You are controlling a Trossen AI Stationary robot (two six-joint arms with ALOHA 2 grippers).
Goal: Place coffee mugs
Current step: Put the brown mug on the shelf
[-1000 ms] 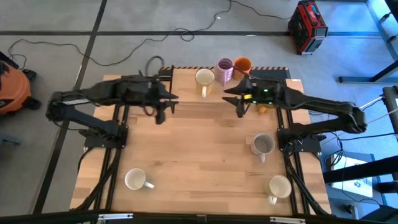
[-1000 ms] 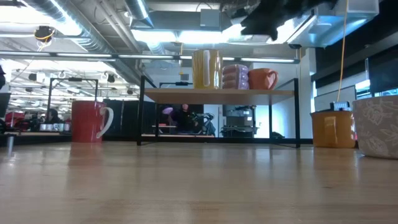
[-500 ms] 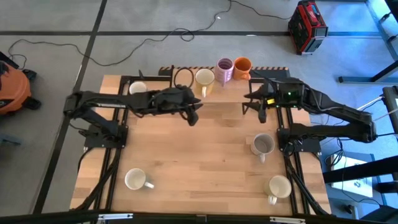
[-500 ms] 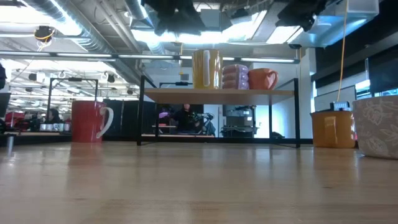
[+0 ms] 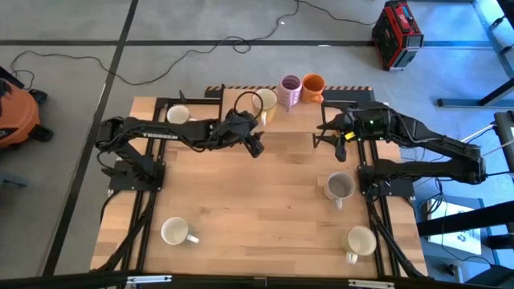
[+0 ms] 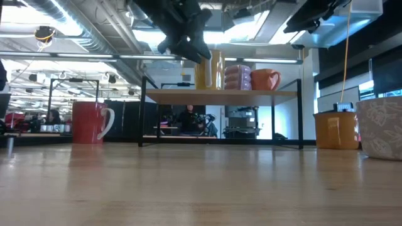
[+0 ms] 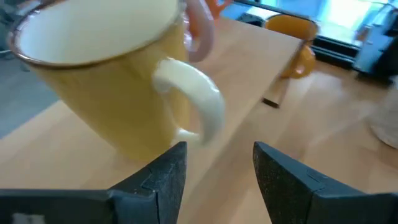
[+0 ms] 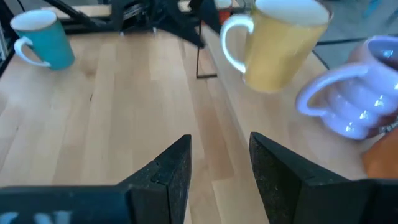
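While both arms reach over the far half of the wooden table (image 5: 257, 201), much is cut off: the low view shows only dark undersides of the arms against the ceiling lights, and a patterned white mug (image 6: 380, 127) at its right edge is partly cropped. Beyond the table there, a dim workshop with shelving and a blurred seated person (image 6: 186, 119), hard to make out. Grey floor around the table, loose cables, a red box (image 5: 397, 34) far right, an orange vacuum (image 5: 14, 112) cut off at left. Raised shelf (image 6: 220, 93) at the table's far edge carries the yellow mug (image 5: 264, 103), purple mug (image 5: 290, 90) and orange mug (image 5: 313, 83) in a row. Left gripper (image 5: 254, 144) hangs just in front of the yellow mug, fingers (image 7: 163, 174) apart, holding nothing, handle close ahead in the wrist view. Right gripper (image 5: 336, 143) hovers near the shelf's right end, fingers (image 8: 166, 168) spread, empty. Grey mug (image 5: 339, 188) and a cream mug (image 5: 360, 242) sit near the right edge, a teal mug (image 5: 176, 233) near left, a white-rimmed mug (image 5: 177, 114) far left, which looks red (image 6: 88, 122) in the low view.
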